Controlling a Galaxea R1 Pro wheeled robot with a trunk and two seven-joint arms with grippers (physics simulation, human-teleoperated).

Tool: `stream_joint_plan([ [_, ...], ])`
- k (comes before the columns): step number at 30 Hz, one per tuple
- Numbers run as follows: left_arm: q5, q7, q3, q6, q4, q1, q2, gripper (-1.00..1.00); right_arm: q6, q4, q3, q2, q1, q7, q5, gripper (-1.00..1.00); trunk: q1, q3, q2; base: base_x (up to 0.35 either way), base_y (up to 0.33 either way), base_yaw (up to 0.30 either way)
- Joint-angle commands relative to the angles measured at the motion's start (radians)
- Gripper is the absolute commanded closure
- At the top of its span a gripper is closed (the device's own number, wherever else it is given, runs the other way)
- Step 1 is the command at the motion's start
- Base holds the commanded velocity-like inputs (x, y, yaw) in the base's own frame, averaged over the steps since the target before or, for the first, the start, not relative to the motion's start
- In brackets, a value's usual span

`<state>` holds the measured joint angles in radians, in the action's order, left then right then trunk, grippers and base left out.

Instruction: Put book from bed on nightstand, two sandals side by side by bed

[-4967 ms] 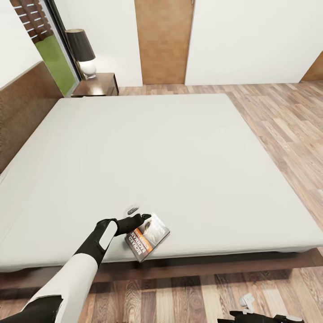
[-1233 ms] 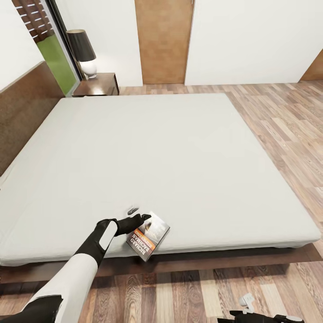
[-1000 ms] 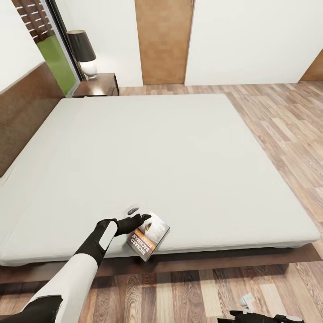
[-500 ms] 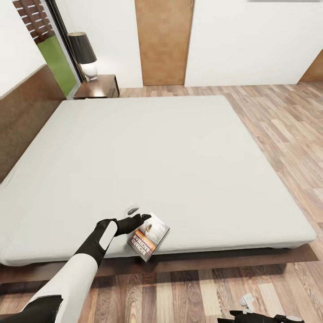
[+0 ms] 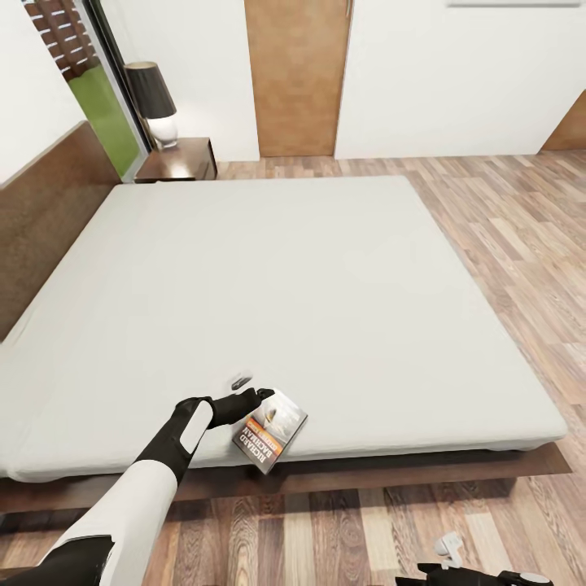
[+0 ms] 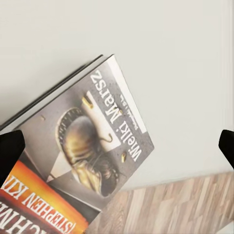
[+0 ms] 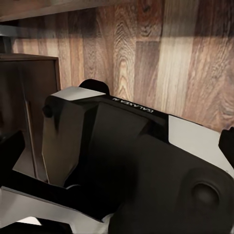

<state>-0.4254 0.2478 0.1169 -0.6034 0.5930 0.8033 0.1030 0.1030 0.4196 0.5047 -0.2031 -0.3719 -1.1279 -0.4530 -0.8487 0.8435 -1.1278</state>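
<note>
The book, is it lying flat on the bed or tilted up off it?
Tilted. The book hangs past the near edge of the bed, one corner over the frame, at the left gripper. Whether the fingers grip it, cannot tell.

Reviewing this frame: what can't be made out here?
- Left gripper on the book: head view too small to show a grip; in the left wrist view the fingertips are cut off by the edges.
- Right gripper: cut off by the head view's bottom edge.
- Nightstand: front hidden behind the bed.

I read "Wielki Marsz" and "STEPHEN KING" on the book [image 6: 92, 161]; "GALAXEA" on my robot's body [image 7: 131, 141].
</note>
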Motion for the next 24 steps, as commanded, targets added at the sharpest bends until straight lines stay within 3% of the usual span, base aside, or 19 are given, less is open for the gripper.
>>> stream_joint_plan([
  [1, -0.001, 0.002, 0.007, -0.009, 0.001, 0.000, 0.001, -1.00, 0.010, 0.001, 0.008, 0.001, -0.001, -0.007, -0.006, -1.00, 0.004, -0.003, 0.007, 0.000, 0.000, 0.000],
  [15, -0.002, 0.002, 0.007, -0.009, 0.001, 0.000, 0.001, -1.00, 0.010, 0.001, 0.012, -0.004, -0.001, -0.007, -0.006, -1.00, 0.058, -0.046, 0.105, 0.000, 0.000, 0.000],
  [24, -0.002, 0.002, 0.007, -0.009, 0.001, 0.000, 0.001, -1.00, 0.010, 0.002, 0.013, -0.004, -0.001, -0.009, -0.004, -1.00, 0.058, -0.046, 0.105, 0.000, 0.000, 0.000],
])
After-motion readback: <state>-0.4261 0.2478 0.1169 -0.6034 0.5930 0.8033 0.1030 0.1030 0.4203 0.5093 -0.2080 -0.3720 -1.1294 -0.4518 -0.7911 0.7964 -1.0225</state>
